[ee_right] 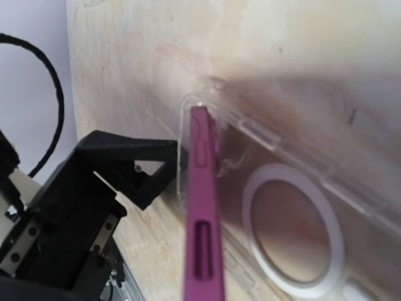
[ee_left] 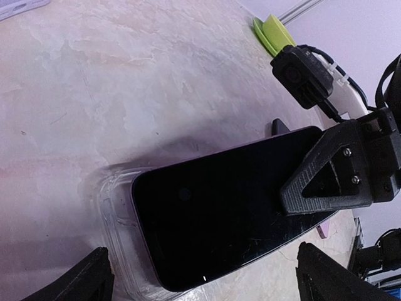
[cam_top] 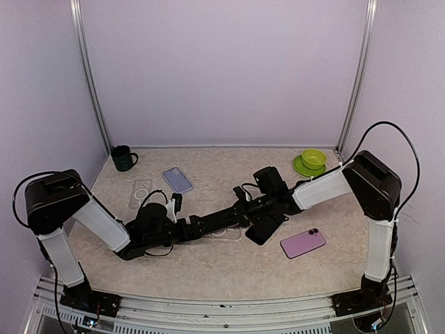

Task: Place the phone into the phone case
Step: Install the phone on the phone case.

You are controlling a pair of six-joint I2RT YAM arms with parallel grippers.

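Gripping the phone (ee_left: pixel 219 232) with the right claw (cam_top: pixel 263 212), clenched on screen and back at one short end. Screen up, purple side edge toward the right wrist camera. Long axis straight out from the right claw, in line with its reach. Free end down at the end rim of the clear phone case (ee_left: pixel 116 207), directly ahead of the right claw. Held end raised, so tilted and not seated flat. Below the phone, ahead of the right claw: case floor with white ring (ee_right: pixel 294 232) exposed.

Left claw (ee_left: pixel 203 251) released, fingers (ee_left: pixel 88 279) spread wide. Phone just ahead of those fingers, long axis across the gap between them, free end nearest the left claw. Cannot tell contact between left claw and phone or case.

On the surface (cam_top: pixel 208 268), just beside the right claw on its outer side: second purple phone (cam_top: pixel 302 243). Well beyond both claws: green mug (cam_top: pixel 124 158), green bowl (cam_top: pixel 313 158).
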